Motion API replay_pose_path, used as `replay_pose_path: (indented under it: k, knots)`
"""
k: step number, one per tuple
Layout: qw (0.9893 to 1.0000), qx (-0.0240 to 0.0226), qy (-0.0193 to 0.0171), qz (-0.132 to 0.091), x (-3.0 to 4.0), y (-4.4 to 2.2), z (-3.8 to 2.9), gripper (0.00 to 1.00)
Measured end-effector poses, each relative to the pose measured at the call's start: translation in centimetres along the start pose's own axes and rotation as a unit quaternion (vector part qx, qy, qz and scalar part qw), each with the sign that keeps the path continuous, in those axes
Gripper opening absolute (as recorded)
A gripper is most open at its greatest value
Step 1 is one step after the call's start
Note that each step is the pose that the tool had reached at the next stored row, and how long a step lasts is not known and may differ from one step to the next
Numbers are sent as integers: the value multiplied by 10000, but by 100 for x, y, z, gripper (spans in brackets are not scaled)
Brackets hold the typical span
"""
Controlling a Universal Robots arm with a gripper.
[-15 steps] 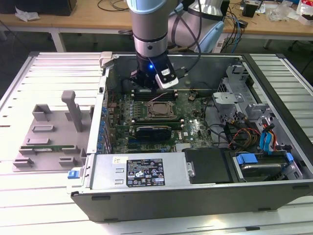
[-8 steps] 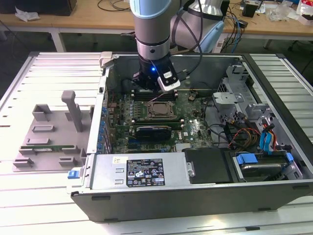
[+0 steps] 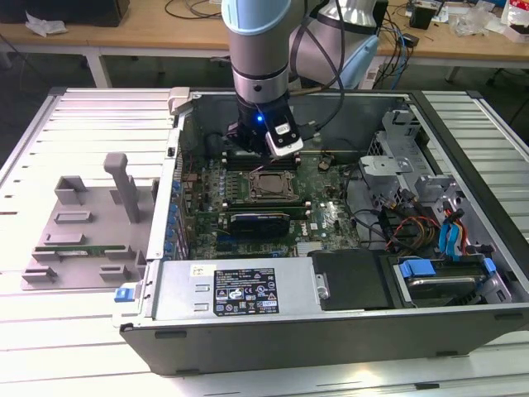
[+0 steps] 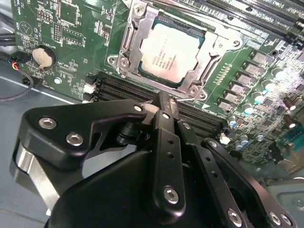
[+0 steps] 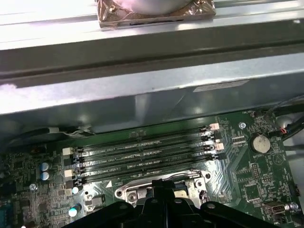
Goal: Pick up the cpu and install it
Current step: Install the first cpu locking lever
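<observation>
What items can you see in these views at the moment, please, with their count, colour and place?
cpu: one, silver, seated in the socket on the motherboard.
socket frame: one, silver metal, around the cpu.
motherboard: one, green, inside the computer case.
memory slots: several, black, beside the socket.
coin battery: one, silver, on the motherboard.
computer case: one, grey, open on the slatted table.
power supply: one, grey, at the case's near edge.
fixture tray: one, grey, at the exterior view's left.
hand: one, black, fingertips together just off the socket, holding nothing.

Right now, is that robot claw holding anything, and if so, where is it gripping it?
Nothing seems held. The gripper has its fingers together above the motherboard, and the cpu already sits in its socket.
</observation>
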State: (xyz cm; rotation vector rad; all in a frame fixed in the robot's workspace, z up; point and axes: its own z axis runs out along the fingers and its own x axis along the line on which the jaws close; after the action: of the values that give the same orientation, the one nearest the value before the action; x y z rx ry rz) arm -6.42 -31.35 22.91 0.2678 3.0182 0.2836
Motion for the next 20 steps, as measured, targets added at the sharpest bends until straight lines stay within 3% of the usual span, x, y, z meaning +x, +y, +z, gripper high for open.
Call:
replay_pose_path:
  k: [5, 8, 12, 14, 16, 20]
  knots:
    - [10000, 5, -11, 56, 3, 54, 36, 11]
    - [10000, 7, -16, 82, -61, 75, 57, 11]
    - [10000, 7, -18, 91, -37, 106, 67, 11]
    - [9994, 28, -67, 340, -31, 110, 89, 11]
    - [9990, 36, -88, 441, -20, 145, 108, 11]
    - [9988, 43, -94, 473, -9, 164, 147, 11]
